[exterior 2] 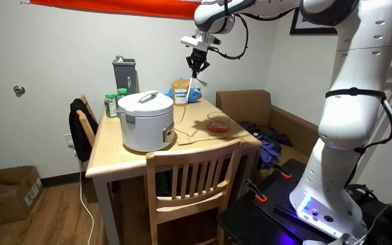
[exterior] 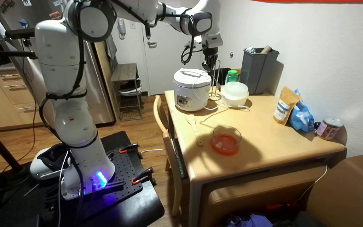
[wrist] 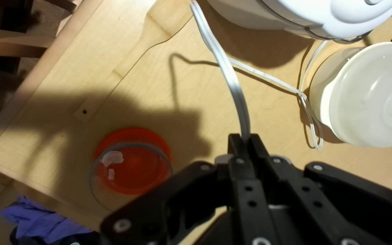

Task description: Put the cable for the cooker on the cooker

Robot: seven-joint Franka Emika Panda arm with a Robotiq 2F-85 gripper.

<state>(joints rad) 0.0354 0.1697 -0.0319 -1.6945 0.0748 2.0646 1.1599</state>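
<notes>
Pinching the cable (wrist: pixel 229 73) in the gripper (exterior 2: pixel 194 75), with the fingers (wrist: pixel 236 148) pressed narrow on it, well above the table (exterior: pixel 295 142). Trailing from there down onto the table, and lying looped just beside the white bowl (wrist: pixel 369 95). In an exterior view, seeing the cooker (exterior: pixel 189 90) at the far left of the table, with the white bowl just to its right. Finding the spatula (exterior: pixel 194 127) nearer, along the left edge, and beside it on the right the glass bowl (exterior: pixel 226 137), sitting in shadow with red at its base. Following the wall (exterior: pixel 320 56), meeting the bin (exterior: pixel 258 74) at the far end of the table, then, nearer on the right, the pouch (exterior: pixel 284 108), the bag (exterior: pixel 302 117) and the jar (exterior: pixel 329 129). Noticing the chair (exterior: pixel 172 157) close against the left side and the bench (exterior: pixel 263 186) at the near side. Beyond, making out the door (exterior: pixel 165 63) at the far side, the rack (exterior: pixel 124 74) to its left and the fridge (exterior: pixel 101 101) farther left.
</notes>
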